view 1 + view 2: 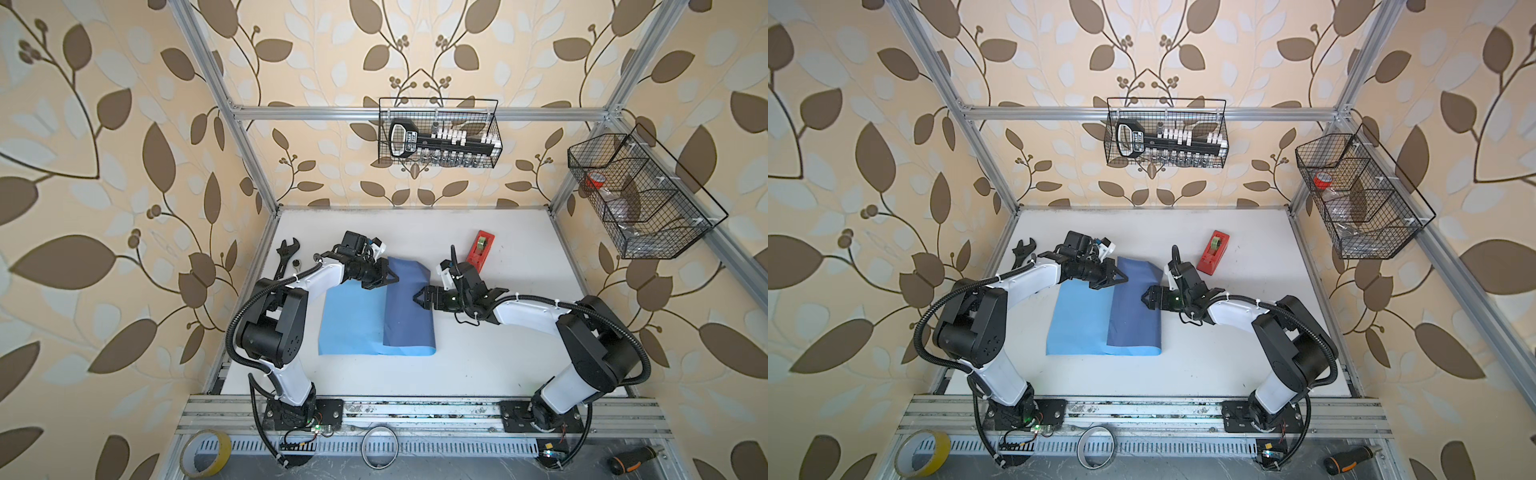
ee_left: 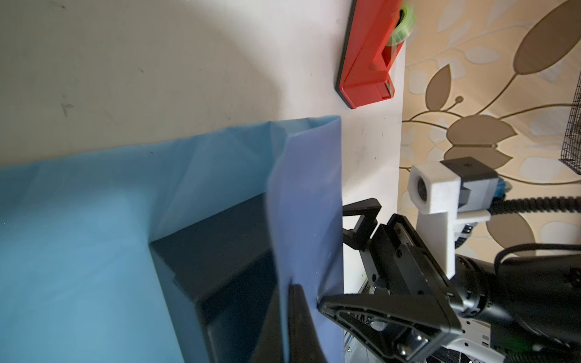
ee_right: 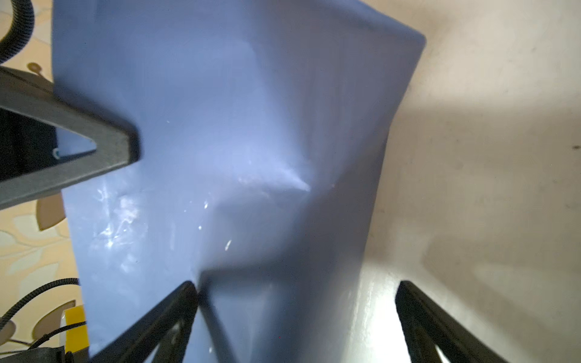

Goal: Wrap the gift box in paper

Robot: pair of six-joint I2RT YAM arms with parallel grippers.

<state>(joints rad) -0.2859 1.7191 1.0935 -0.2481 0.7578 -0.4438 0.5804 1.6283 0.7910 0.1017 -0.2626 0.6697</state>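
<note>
Gift box point(image 2: 220, 245), flat matte navy-black cardboard, sits on the light sky-blue face of the large thin sheet of paper point(image 1: 353, 320). Only the left wrist view shows it; in both top views the gift box is hidden under the folded-over part. The paper lies on the white tabletop point(image 1: 478, 353) between the two arms, its right portion turned over toward the left so that the darker slate-blue face shows there.

The left gripper point(image 1: 392, 279) is at the far end of that flap's free edge, jaws pressed together on the paper. In the left wrist view the flap stands up beside the box and runs down between the two dark fingers point(image 2: 298, 320).

The right gripper point(image 1: 417, 298) is at the flap's right side near the fold, jaws spread wide and holding nothing. In the right wrist view one of its fingertips point(image 3: 188, 292) appears to touch the slate-blue face at a crease, while the other is over bare tabletop.

A red plastic tape dispenser point(image 1: 481, 247) with a roll of clear tape stands beyond the right gripper, apart from the paper. A black adjustable wrench point(image 1: 286, 257) lies at the table's left edge — behind the left arm
</note>
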